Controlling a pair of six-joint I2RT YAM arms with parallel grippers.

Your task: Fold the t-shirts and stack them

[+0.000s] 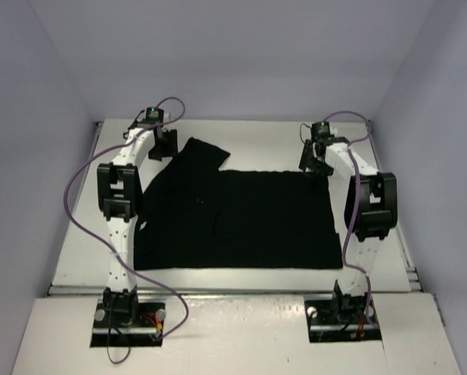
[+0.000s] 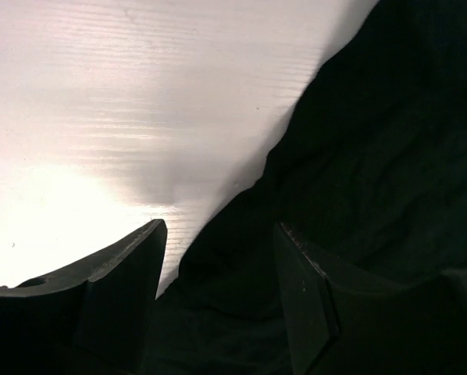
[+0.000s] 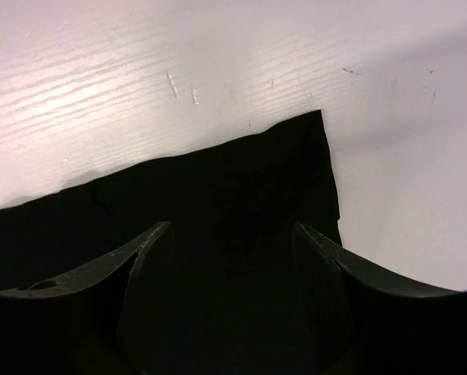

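T-shirt (image 1: pixel 241 219), black and spread nearly flat on the white tabletop (image 1: pixel 257 134), looks light, limp and prone to bunching, so its far corners seem the best hold, where the left claw (image 2: pixel 218 234) and right claw (image 3: pixel 232 230) each hang parted, clamping nothing.

1. The plain black short-sleeved cloth t-shirt (image 1: pixel 249 219) lies spread out flat on the white table (image 1: pixel 218 133).
2. Its body makes a wide rectangle, and one sleeve points to the far left.
3. Its far right corner lies flat.
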